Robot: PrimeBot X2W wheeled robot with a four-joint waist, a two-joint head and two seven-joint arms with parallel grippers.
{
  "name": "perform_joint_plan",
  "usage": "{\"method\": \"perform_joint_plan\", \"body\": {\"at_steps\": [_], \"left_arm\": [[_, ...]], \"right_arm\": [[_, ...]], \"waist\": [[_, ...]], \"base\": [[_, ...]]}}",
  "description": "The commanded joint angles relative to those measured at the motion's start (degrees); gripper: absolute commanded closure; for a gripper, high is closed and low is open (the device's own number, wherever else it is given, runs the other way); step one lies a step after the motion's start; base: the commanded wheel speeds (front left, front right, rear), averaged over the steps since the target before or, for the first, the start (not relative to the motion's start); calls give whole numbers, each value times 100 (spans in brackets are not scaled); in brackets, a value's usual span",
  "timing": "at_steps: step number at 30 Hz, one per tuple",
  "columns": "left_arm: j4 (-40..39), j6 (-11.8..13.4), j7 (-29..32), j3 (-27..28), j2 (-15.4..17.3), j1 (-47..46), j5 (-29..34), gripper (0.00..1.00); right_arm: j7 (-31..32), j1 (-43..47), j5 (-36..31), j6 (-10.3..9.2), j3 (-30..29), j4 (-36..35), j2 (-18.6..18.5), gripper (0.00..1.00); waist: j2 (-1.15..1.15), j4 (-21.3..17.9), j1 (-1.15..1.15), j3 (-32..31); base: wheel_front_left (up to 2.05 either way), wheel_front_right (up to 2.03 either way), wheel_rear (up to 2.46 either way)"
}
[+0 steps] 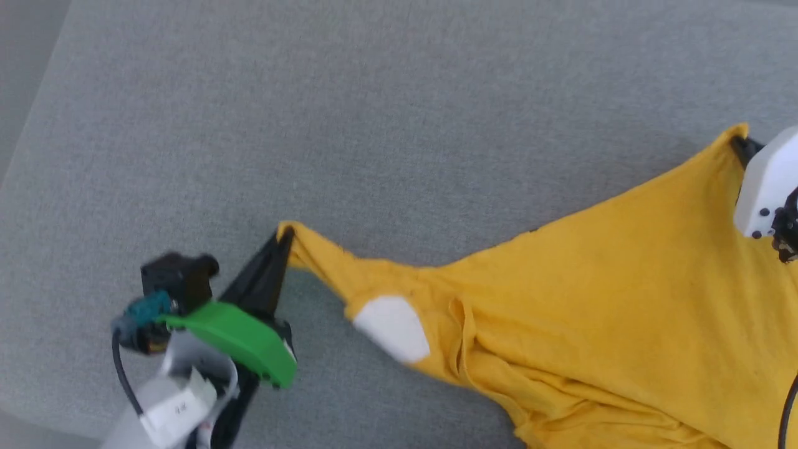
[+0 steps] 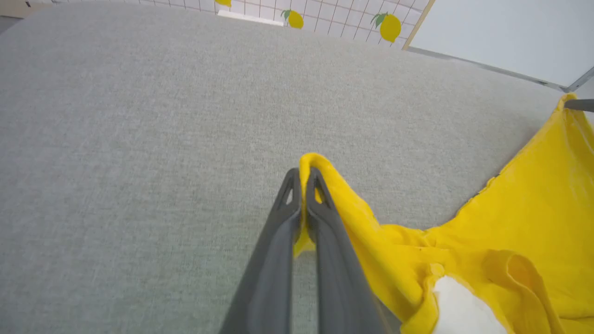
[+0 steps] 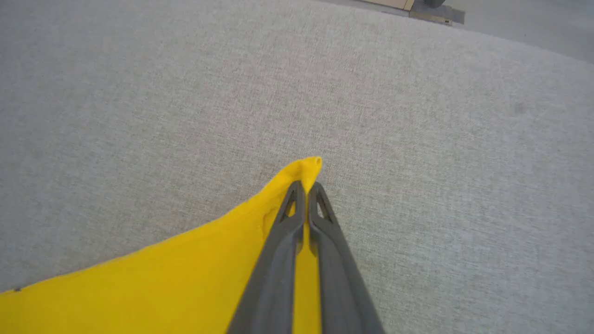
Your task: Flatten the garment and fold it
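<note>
Head view: left tool and right tool each clamp a corner of the yellow T-shirt.

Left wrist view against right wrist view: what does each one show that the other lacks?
Left wrist: the left gripper shut on a bunched corner of the garment, a white patch, a lemon-print wall. Right wrist: the right gripper shut on a smoother corner. Shared: yellow garment on the grey surface.

Bright, even light, no glare; faint soft shadow under garment; head view a bit soft, left gripper slightly blurred; wrist views bow at edges
</note>
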Motion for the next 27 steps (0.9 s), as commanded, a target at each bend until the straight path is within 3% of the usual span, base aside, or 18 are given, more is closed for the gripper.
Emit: {"method": "perform_joint_plan", "body": {"at_steps": [1,10,15,27], "left_arm": [[133,-34,-7,52,24,-300,51,100],[1008,-92,-256,321,145,-1935,410,100],[1508,-278,-216,300,168,-2942,497,100],[2706,-639,128,98,126,-5009,659,100]], "right_arm": [[-234,71,-91,-6,-54,15,72,100],[-1346,-248,-326,-6,-227,111,256,100],[-1724,-654,-363,-6,-115,210,353,100],[-1957,-1682,-185,-6,527,526,458,100]], "waist": [[0,-242,0,-433],[0,-659,0,-1349],[0,-853,0,-1797],[0,-1162,0,-2410]], "base": [[0,0,0],[0,0,0],[0,0,0],[0,0,0]]}}
